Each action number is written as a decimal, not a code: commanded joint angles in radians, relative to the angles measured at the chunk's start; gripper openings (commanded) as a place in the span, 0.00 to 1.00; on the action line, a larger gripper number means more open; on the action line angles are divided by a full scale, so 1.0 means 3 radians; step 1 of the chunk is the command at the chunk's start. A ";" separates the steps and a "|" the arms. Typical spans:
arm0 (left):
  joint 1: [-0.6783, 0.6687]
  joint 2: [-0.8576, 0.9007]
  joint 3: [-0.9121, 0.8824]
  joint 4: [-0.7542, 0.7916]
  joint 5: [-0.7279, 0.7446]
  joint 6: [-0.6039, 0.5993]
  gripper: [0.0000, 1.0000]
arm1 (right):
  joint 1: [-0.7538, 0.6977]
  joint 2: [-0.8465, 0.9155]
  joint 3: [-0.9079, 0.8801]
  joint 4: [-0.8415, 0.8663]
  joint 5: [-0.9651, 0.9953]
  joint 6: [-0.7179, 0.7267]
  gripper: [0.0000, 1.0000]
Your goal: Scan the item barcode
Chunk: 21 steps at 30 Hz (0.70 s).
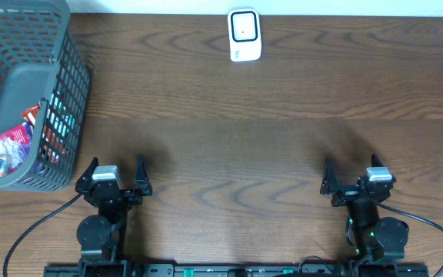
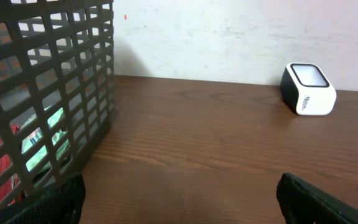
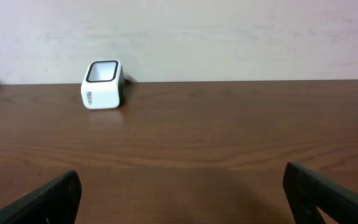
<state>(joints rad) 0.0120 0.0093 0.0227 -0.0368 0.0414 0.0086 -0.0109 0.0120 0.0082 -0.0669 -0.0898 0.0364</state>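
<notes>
Grey basket [image 1: 64, 94] mesh half-hiding packets [image 1: 6, 146], labels unreadable

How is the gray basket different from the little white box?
The basket is dark gray with grid holes; the white box is solid white with a dark-framed top. The basket is much bigger than the white box. The basket holds packets; the white box holds nothing. Both sit on the wooden table.

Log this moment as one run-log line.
left gripper: open, empty | right gripper: open, empty | packets: in basket | scanner: far edge, untouched | scan: not begun
</notes>
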 commanded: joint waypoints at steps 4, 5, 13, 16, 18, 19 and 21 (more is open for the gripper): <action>-0.0008 -0.0018 -0.0062 -0.0121 -0.0114 0.0057 0.98 | -0.0027 -0.0009 -0.0009 -0.0010 -0.0008 -0.0051 0.99; -0.0008 -0.0018 -0.0062 -0.0121 -0.0114 0.0057 0.98 | -0.0027 -0.0009 -0.0009 -0.0010 -0.0008 -0.0051 0.99; -0.0008 -0.0018 -0.0062 0.0174 0.1137 -0.0633 0.98 | -0.0027 -0.0009 -0.0009 -0.0010 -0.0008 -0.0051 0.99; -0.0008 -0.0018 -0.0062 0.0464 0.1150 -0.0811 0.98 | -0.0027 -0.0009 -0.0009 -0.0010 -0.0008 -0.0051 0.99; -0.0008 -0.0018 -0.0062 0.0777 0.1255 -0.1027 0.98 | -0.0027 -0.0009 -0.0009 -0.0010 -0.0008 -0.0051 0.99; -0.0008 -0.0018 -0.0062 0.0985 0.1357 -0.1048 0.98 | -0.0027 -0.0009 -0.0009 -0.0010 -0.0008 -0.0051 0.99; -0.0008 -0.0018 -0.0062 0.1404 0.1507 -0.1048 0.98 | -0.0027 -0.0009 -0.0009 -0.0010 -0.0008 -0.0051 0.99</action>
<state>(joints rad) 0.0113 0.0109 0.0063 0.2932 0.3798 -0.2375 -0.0109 0.0124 0.0078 -0.0677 -0.0898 0.0364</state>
